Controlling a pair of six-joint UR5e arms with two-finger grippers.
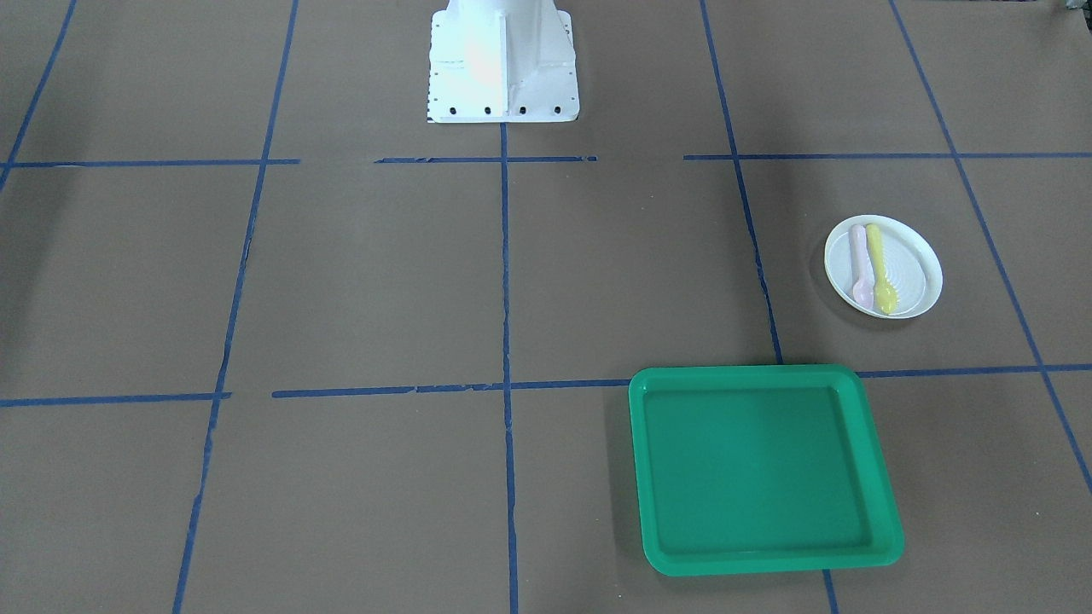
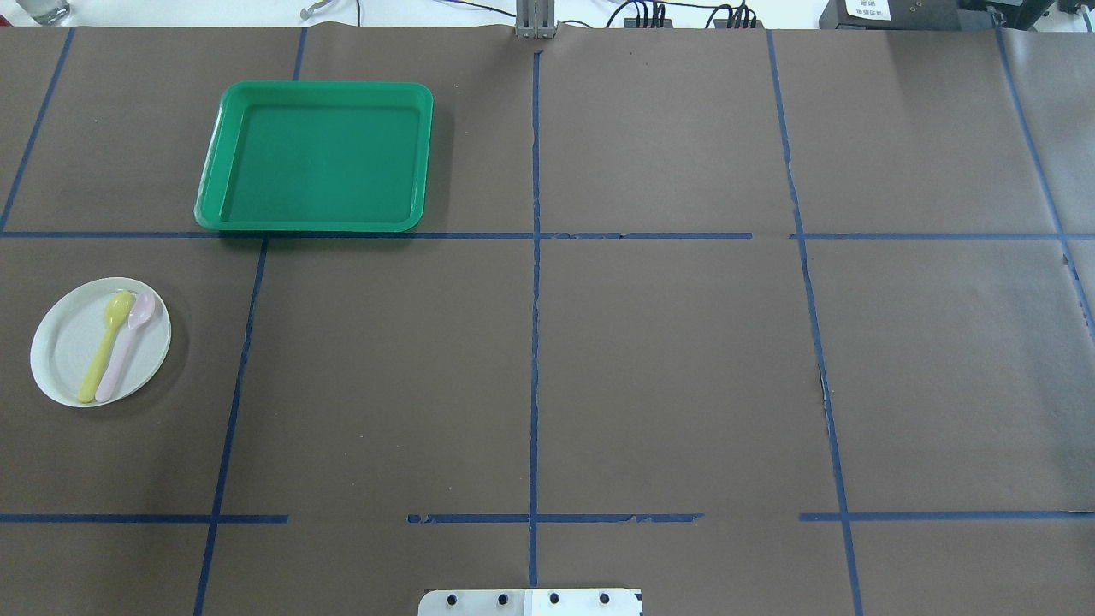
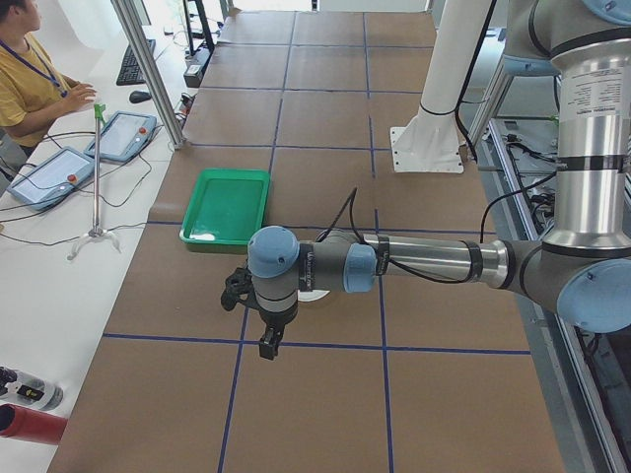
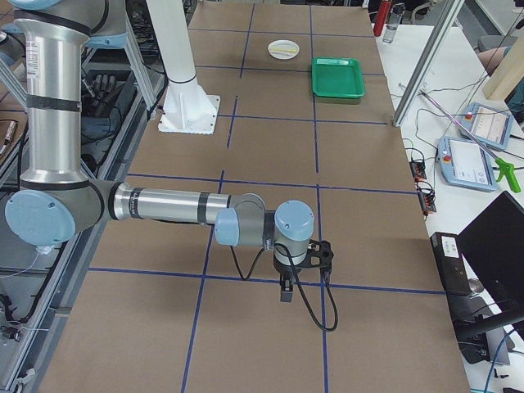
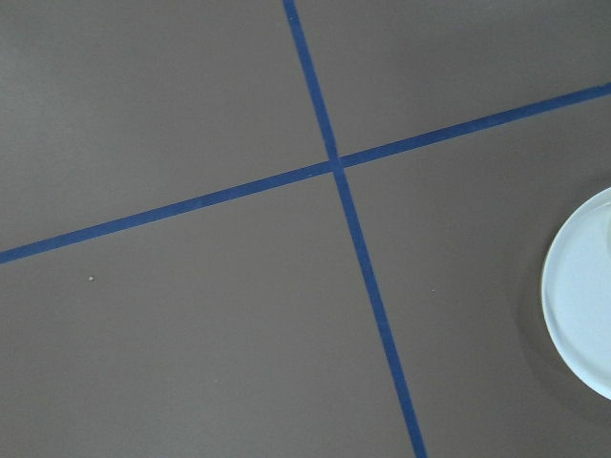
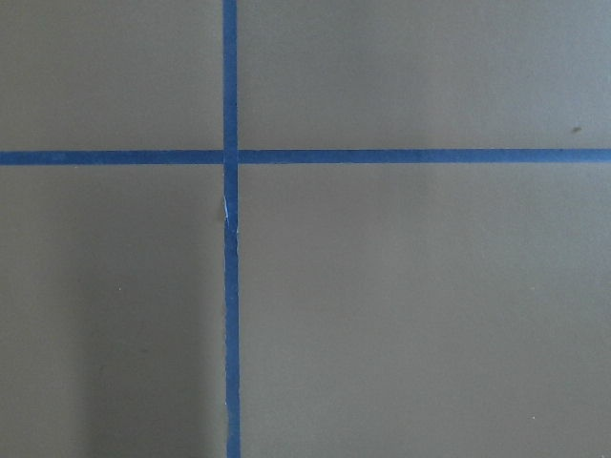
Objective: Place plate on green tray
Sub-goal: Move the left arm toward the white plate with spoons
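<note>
Plate [image 2: 68,355] mid-left of overhead view, carrying two spoons [image 2: 120,346], so lift level; tray [image 2: 316,158] upper left, well apart. My left gripper [image 3: 268,345] hangs near plate, the handy side; right gripper [image 4: 285,293] far off. Clenched or released: cannot tell for either.

One plate [image 2: 67,346], two spoons [image 2: 117,306], one green tray [image 2: 316,154]

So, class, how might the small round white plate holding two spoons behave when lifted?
The small round white plate looks thin: probably stiff, light. The pink plastic spoon and yellow plastic spoon lie loose; tilting likely slides them.
</note>
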